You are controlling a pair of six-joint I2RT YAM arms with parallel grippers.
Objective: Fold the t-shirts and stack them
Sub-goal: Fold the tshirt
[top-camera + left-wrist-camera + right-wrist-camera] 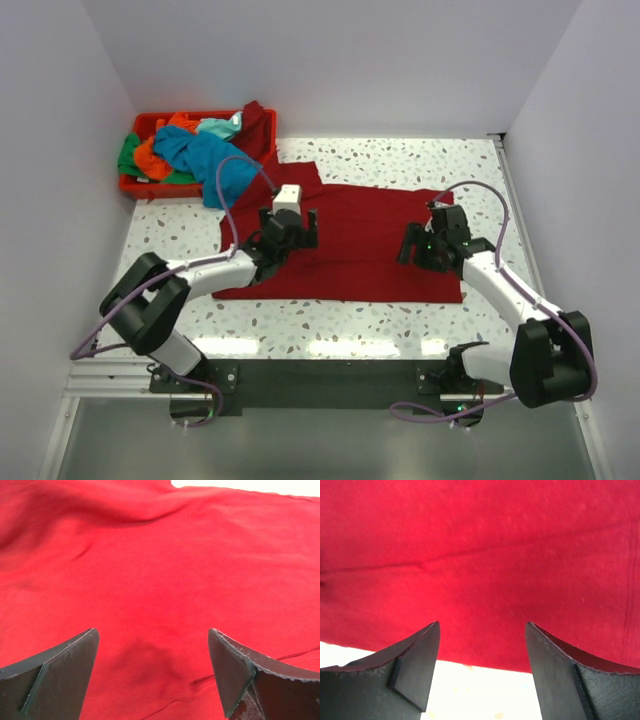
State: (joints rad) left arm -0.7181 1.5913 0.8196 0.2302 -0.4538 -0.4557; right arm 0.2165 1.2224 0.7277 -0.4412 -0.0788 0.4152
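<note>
Where white walls (340,60) meet, speckled table (400,155), t-shirt (350,240)

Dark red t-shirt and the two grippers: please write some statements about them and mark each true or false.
1. The large dark red cotton t-shirt lies spread on the speckled table. True.
2. The left gripper is shut on this t-shirt. False: its jaws stand open, holding nothing.
3. The right gripper is open at the t-shirt's edge. True.
4. The red plastic bin is empty. False: it holds crumpled teal, orange and green shirts.
</note>
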